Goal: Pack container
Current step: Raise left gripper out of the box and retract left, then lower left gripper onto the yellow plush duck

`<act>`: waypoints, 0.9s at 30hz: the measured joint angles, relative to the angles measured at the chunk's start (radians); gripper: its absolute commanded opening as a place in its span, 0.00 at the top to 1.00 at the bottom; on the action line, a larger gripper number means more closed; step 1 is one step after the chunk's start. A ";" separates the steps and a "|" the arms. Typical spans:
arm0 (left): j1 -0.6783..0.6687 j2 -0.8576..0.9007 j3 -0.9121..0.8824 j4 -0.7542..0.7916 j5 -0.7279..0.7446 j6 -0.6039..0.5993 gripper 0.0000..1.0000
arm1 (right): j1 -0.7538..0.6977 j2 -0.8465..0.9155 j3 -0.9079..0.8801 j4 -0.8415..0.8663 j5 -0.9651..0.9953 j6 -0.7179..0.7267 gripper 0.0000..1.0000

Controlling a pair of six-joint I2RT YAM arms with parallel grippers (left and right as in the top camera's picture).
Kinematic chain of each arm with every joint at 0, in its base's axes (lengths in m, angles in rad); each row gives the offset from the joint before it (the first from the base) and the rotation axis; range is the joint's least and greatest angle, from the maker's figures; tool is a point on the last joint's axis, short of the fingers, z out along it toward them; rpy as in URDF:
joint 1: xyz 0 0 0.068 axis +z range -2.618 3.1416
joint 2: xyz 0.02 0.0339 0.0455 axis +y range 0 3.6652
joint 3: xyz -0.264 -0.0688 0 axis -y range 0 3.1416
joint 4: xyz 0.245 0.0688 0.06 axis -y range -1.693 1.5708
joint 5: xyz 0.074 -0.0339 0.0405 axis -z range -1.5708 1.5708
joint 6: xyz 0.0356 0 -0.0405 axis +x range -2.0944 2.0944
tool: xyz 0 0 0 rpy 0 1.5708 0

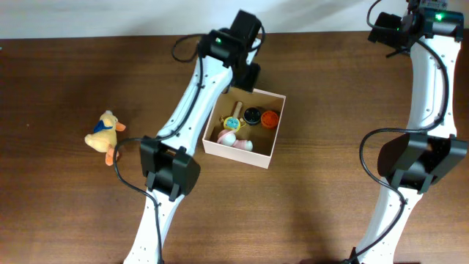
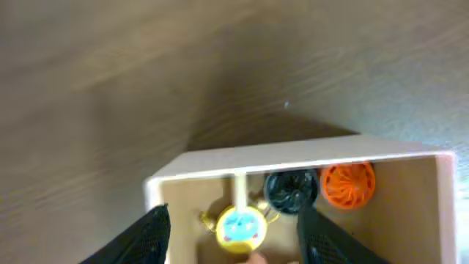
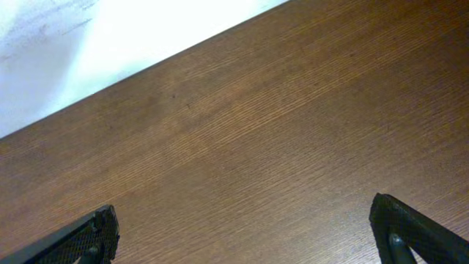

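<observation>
The container (image 1: 268, 157) is a square white-walled cardboard box with a tan inside, at the table's middle. It holds a yellow round toy with a blue face (image 1: 234, 122), a black ribbed piece (image 1: 252, 114), an orange ribbed piece (image 1: 270, 119) and pink-white toys (image 1: 234, 139). My left gripper (image 1: 245, 73) hovers over the box's far edge, open and empty. In the left wrist view its fingers (image 2: 233, 236) straddle the yellow toy (image 2: 239, 228), beside the black piece (image 2: 290, 189) and the orange piece (image 2: 348, 184). My right gripper (image 3: 245, 235) is open and empty over bare wood at the far right.
A yellow plush duck (image 1: 104, 133) with a blue scarf lies on the table at the left, apart from the box. The table's far edge meets a white wall (image 3: 88, 44). The right arm's base (image 1: 414, 161) stands at the right.
</observation>
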 measured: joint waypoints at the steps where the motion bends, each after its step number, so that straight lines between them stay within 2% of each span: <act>1: 0.001 0.000 0.036 -0.033 -0.017 0.000 0.43 | 0.000 0.000 0.000 0.000 0.000 0.000 0.01; 5: 0.029 0.000 0.156 -0.173 -0.084 0.004 0.42 | 0.000 0.000 0.000 0.000 0.000 0.000 0.01; 9: 0.115 0.000 0.202 -0.301 -0.158 0.019 0.39 | 0.000 0.000 0.000 0.000 0.000 0.000 0.01; 16: 0.312 0.001 0.170 -0.308 -0.209 0.093 0.36 | 0.000 0.000 0.000 0.000 0.000 0.000 0.01; 27: 0.492 0.001 0.019 -0.307 -0.248 0.121 0.36 | 0.000 0.000 0.000 0.000 0.000 0.000 0.01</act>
